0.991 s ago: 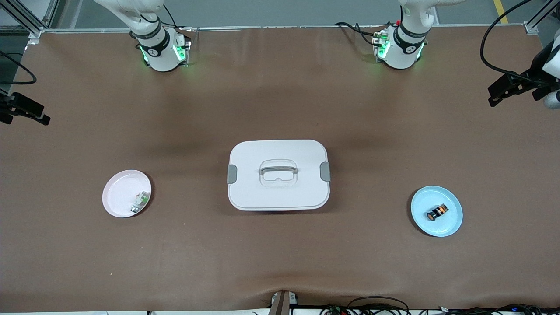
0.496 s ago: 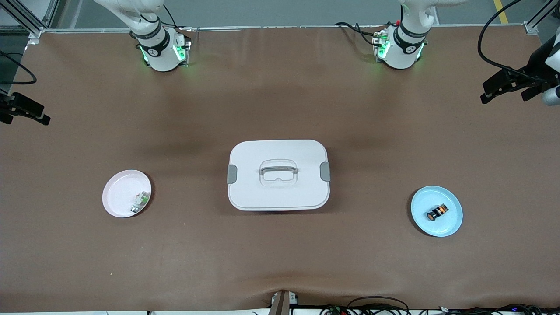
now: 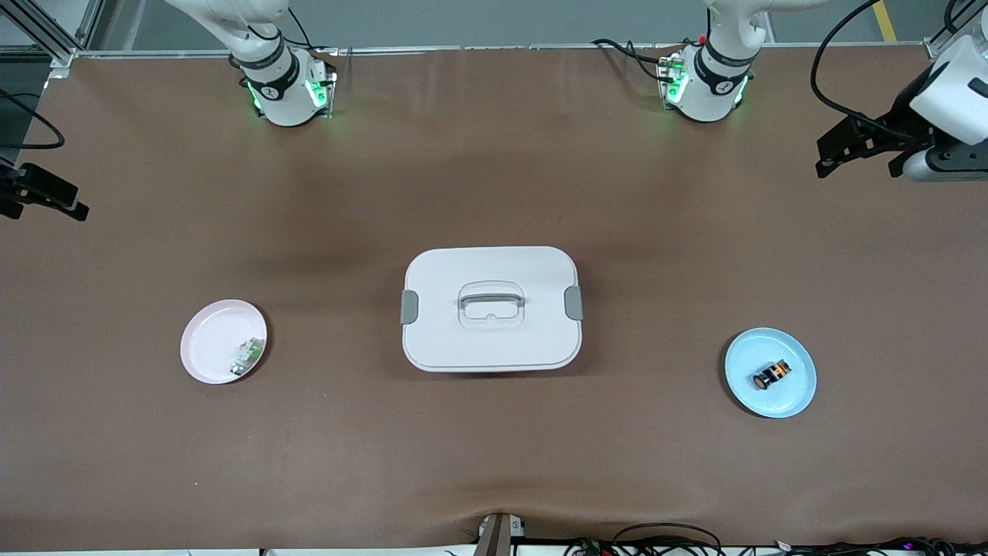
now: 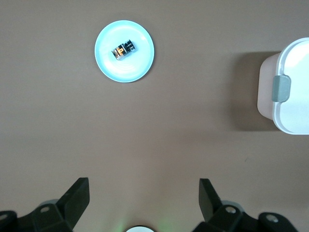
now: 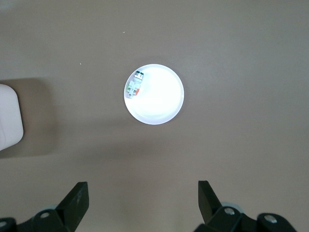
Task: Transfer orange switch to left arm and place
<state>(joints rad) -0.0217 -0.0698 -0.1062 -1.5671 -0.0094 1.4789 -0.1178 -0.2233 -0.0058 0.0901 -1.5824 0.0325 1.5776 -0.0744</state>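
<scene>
The orange switch (image 3: 773,374) lies on its side on a blue plate (image 3: 799,394) toward the left arm's end of the table. It also shows in the left wrist view (image 4: 123,49), well ahead of the fingers. My left gripper (image 3: 857,170) hangs open and empty over the bare table near that end, apart from the plate; it shows open in the left wrist view (image 4: 144,193). The white box (image 3: 494,340) stands shut at the table's middle. My right gripper (image 3: 42,212) waits open and empty over the table's other end (image 5: 143,193).
A pink plate (image 3: 208,340) with a small green-and-white part (image 3: 246,357) lies toward the right arm's end; both show in the right wrist view, the plate (image 5: 159,101) and the part (image 5: 134,87). The box's edge shows in both wrist views (image 4: 289,96) (image 5: 9,116).
My left gripper has moved in from the table's end toward the middle and slightly toward the bases. The right arm, switch and box have not moved.
</scene>
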